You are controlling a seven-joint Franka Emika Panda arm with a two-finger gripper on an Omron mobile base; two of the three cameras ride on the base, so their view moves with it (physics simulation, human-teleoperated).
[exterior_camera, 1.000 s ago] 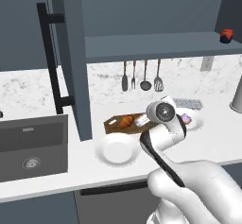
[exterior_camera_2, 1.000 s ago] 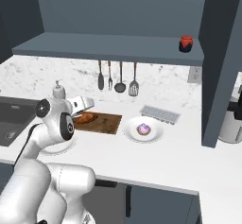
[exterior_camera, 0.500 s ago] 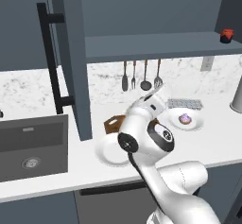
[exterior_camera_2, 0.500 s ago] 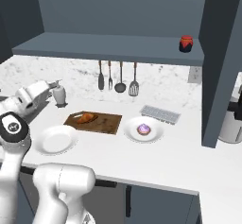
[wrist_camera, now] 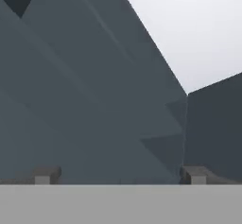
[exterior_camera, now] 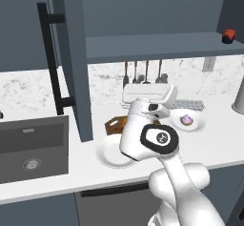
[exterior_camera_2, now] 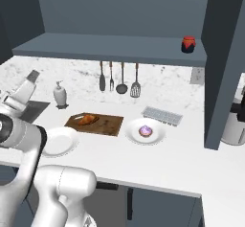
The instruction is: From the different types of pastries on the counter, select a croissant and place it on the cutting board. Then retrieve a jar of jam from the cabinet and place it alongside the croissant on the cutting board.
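The croissant [exterior_camera_2: 87, 119] lies on the left part of the dark-brown cutting board [exterior_camera_2: 106, 125]. High on the open cabinet's shelf [exterior_camera_2: 110, 46] stands the red jar of jam [exterior_camera_2: 189, 44], also at the far right [exterior_camera: 228, 35]. The cabinet door [exterior_camera: 71, 63] with its black bar handle [exterior_camera: 50, 60] stands swung open. My gripper [wrist_camera: 121, 176] is open and holds nothing; its fingertips [wrist_camera: 47, 175] stand far apart and face slate-blue cabinet panels. The hand [exterior_camera: 147, 94] is raised above the counter, left of the board and well below the jar. The pink frosted pastry [exterior_camera_2: 145, 131] rests on a white plate [exterior_camera_2: 131, 134].
An empty white plate [exterior_camera_2: 60, 141] sits in front of the board. A soap dispenser [exterior_camera_2: 59, 95], hanging utensils [exterior_camera_2: 119, 77] and a grey rack [exterior_camera_2: 161, 115] line the backsplash. The sink [exterior_camera: 28, 148] is at the left, a steel appliance [exterior_camera_2: 234, 123] at the right.
The arm has swung away from above the cutting board and lifted; the hand now points up at the cabinet. The croissant stays on the board.
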